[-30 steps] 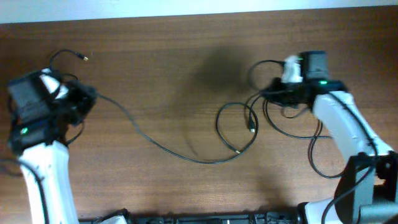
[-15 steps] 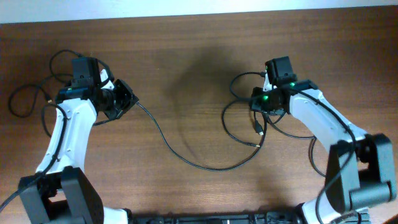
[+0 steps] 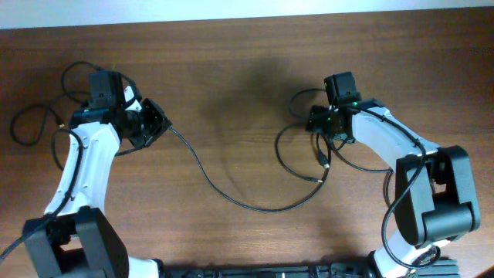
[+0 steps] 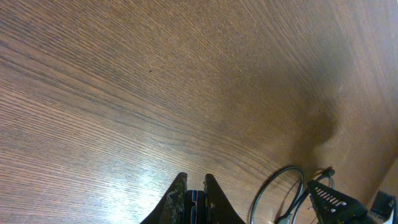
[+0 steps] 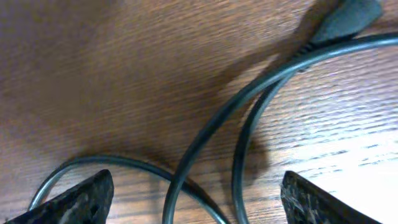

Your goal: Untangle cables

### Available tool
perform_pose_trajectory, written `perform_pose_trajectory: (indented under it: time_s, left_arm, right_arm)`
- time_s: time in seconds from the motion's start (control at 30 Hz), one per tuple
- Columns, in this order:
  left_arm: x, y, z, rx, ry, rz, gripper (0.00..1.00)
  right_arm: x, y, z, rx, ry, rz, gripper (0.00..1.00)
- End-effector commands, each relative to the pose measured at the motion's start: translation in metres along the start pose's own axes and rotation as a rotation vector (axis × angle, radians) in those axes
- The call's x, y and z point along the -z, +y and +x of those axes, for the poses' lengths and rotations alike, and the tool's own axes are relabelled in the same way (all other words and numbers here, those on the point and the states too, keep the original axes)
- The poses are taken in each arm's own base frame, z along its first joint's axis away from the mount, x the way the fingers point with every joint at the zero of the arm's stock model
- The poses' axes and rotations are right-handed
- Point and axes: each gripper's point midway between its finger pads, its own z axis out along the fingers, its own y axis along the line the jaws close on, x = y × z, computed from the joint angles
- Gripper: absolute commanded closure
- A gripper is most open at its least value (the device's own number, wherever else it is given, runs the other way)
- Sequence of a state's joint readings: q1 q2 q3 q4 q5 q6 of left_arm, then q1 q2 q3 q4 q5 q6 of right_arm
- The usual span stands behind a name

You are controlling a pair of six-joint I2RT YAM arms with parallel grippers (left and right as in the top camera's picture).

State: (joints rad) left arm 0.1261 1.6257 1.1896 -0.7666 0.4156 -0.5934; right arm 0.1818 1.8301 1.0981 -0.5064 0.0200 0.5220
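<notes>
Cables (image 5: 214,115) lie mostly as a small knot of loops right of the middle of the desk (image 3: 231,69). One long cable (image 3: 266,208) runs out of the knot, sags toward the near edge, and climbs to the left pincer (image 3: 154,123). Another thin cord (image 3: 19,127) curls by the left edge, behind the left arm.

The change is at the right pincer (image 3: 320,123). Half a second ago it hung over the same loops with its jaws fairly narrow; now they stand wide. In its wrist view its fingertips (image 5: 81,199) sit at the two lower corners. Two strands cross on the wood between them, free of both, and a plug (image 5: 348,17) lies just beyond. Over the same half second the left arm has kept its place. Its pincer is pinched almost shut in its own wrist view (image 4: 194,180), and the long cable meets it in the overhead view, so it appears to hold that cable's end.

By these pictures, the right side has either let go or is opening for a fresh grip, while the left keeps the long cable drawn out. The loops have barely shifted and still overlap near the right pincer, so the knot looks unsolved. A sensible next grip would take one crossing strand only; catching both would tighten the knot again.
</notes>
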Motion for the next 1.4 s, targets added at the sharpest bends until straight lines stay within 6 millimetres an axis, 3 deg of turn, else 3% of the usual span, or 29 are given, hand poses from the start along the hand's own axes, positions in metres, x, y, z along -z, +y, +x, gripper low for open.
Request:
perform_pose_trajectory:
  time_s: [0.0,0.03,0.13,0.23,0.3,0.37,0.4,0.53,0.63,0.77,0.83,0.9,1.0,1.17,1.2,1.23,1.27,1.33,1.37]
  left_arm:
    - [-0.001,-0.001,0.0,-0.013,0.006,0.005,0.91]
    - [-0.001,-0.001,0.0,-0.013,0.006,0.005,0.91]
    - [-0.001,-0.001,0.0,-0.013,0.005,0.005,0.9]
    - [-0.001,-0.001,0.001,-0.012,0.008,0.003,0.9]
    - [-0.001,0.0,0.002,-0.01,0.012,0.001,0.89]
    - [-0.001,0.0,0.002,-0.01,0.012,0.001,0.89]
    - [-0.001,0.0,0.002,-0.01,0.011,0.001,0.89]
    - [-0.001,0.0,0.002,-0.01,0.011,0.001,0.87]
    - [-0.001,0.0,0.002,-0.01,0.012,0.001,0.87]
    - [-0.001,0.0,0.002,-0.01,0.011,0.001,0.86]
    - [-0.001,0.0,0.002,-0.01,0.011,0.001,0.86]
    - [-0.001,0.0,0.002,-0.01,0.011,0.001,0.85]
    - [-0.001,0.0,0.002,-0.01,0.011,0.001,0.85]
    - [-0.001,0.0,0.002,-0.01,0.011,0.001,0.78]
    - [-0.001,0.0,0.002,-0.01,0.012,0.001,0.73]
    - [-0.001,0.0,0.002,-0.01,0.012,0.001,0.65]
    - [-0.001,0.0,0.002,-0.01,0.012,0.001,0.55]
    - [-0.001,0.0,0.002,-0.01,0.012,0.001,0.52]
    - [-0.001,0.0,0.002,-0.01,0.013,0.001,0.52]
  right_arm:
    - [0.001,-0.009,-0.013,-0.109,-0.038,0.04,0.16]
    - [0.0,-0.011,-0.013,-0.123,-0.039,0.048,0.17]
    - [-0.006,-0.013,-0.007,-0.134,-0.024,0.063,0.35]
    - [-0.024,-0.02,0.004,-0.144,0.022,0.096,0.48]
    - [-0.036,-0.023,0.012,-0.156,0.056,0.112,0.75]
    - [-0.038,-0.022,0.013,-0.156,0.06,0.108,0.93]
    - [-0.038,-0.022,0.012,-0.155,0.058,0.106,0.96]
    - [-0.017,0.001,-0.016,-0.025,0.028,0.015,0.96]
    - [0.022,0.004,-0.054,0.015,-0.027,-0.005,0.96]
    - [0.099,-0.001,-0.106,0.069,-0.102,-0.012,0.96]
    - [0.132,0.0,-0.118,0.11,-0.113,-0.034,0.96]
    - [0.149,0.0,-0.126,0.147,-0.133,-0.023,0.96]
    - [0.15,-0.015,-0.132,0.138,-0.161,0.07,0.96]
    - [0.121,-0.026,-0.105,0.112,-0.043,0.104,0.96]
    - [0.114,-0.029,-0.097,0.113,-0.015,0.11,0.85]
    - [0.107,-0.032,-0.09,0.114,0.007,0.118,0.57]
    - [0.099,-0.036,-0.081,0.115,0.035,0.127,0.38]
    - [0.082,-0.045,-0.061,0.116,0.092,0.147,0.0]
    - [0.076,-0.048,-0.054,0.117,0.109,0.153,0.01]
